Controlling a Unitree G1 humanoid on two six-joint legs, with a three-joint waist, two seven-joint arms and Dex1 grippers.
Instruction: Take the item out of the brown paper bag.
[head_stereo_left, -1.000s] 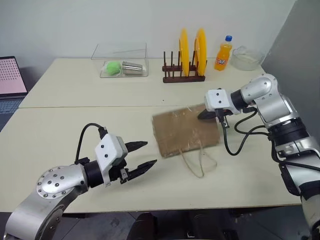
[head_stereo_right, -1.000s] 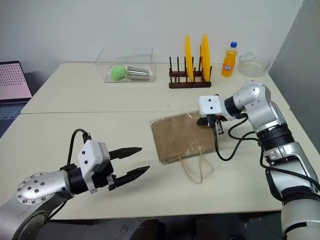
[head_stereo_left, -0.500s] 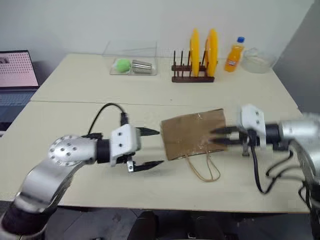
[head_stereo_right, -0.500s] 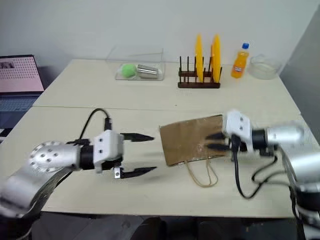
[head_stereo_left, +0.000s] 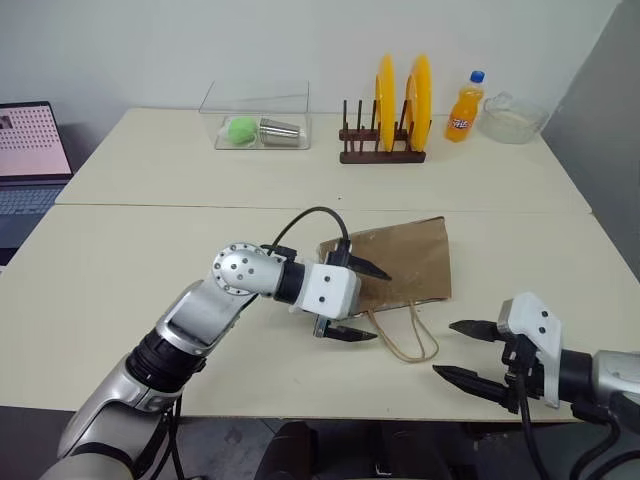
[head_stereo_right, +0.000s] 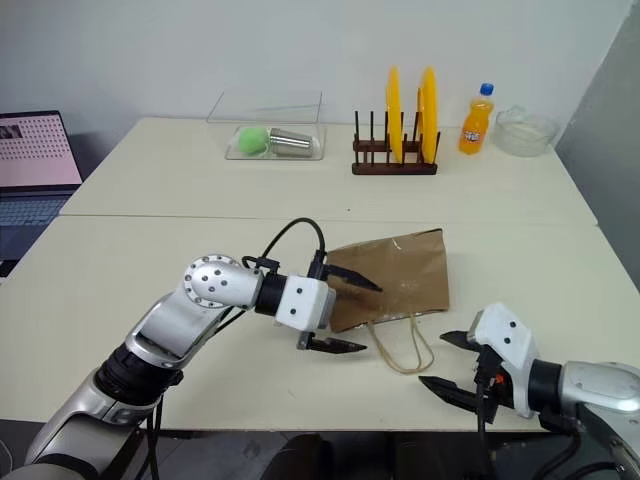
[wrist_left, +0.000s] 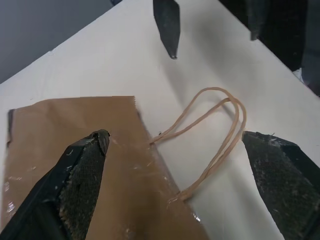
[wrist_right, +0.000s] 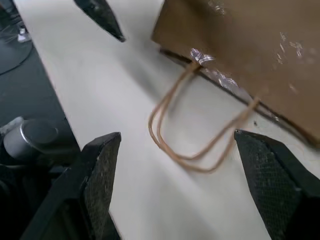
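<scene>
The big pale counter (head_stereo_left: 120, 280) holds everything. The brown paper bag (head_stereo_left: 405, 262) lies flat in the middle of the counter, closer to the front edge. Its long side runs across the counter from left to right. Its open mouth faces the front edge, and its two thin tan handles (head_stereo_left: 408, 335) lie in loops on the counter in front of it. The bag looks flat, and I cannot see the item inside it. The left hand (head_stereo_left: 362, 302) is at the bag's left front corner, pointing to the right. Its two black fingers are wide apart. The upper finger (wrist_left: 82, 170) is over the brown paper, and I cannot tell if it touches. The lower finger (wrist_left: 280, 175) is off the bag, to the left of the handle loops. This hand holds nothing. The right hand (head_stereo_left: 458, 350) is near the front edge, to the right of the handles and apart from the bag. Its fingers are spread wide too, and it holds nothing. It points to the left, toward the handles. At the back of the counter stand a clear box (head_stereo_left: 255, 118) with a green ball (head_stereo_left: 241, 130) and a metal cup (head_stereo_left: 282, 131), a wooden rack (head_stereo_left: 375, 150) with two yellow plates (head_stereo_left: 400, 95), an orange soda bottle (head_stereo_left: 463, 106) and a glass bowl (head_stereo_left: 512, 120). A laptop (head_stereo_left: 30, 160) sits at the far left.
</scene>
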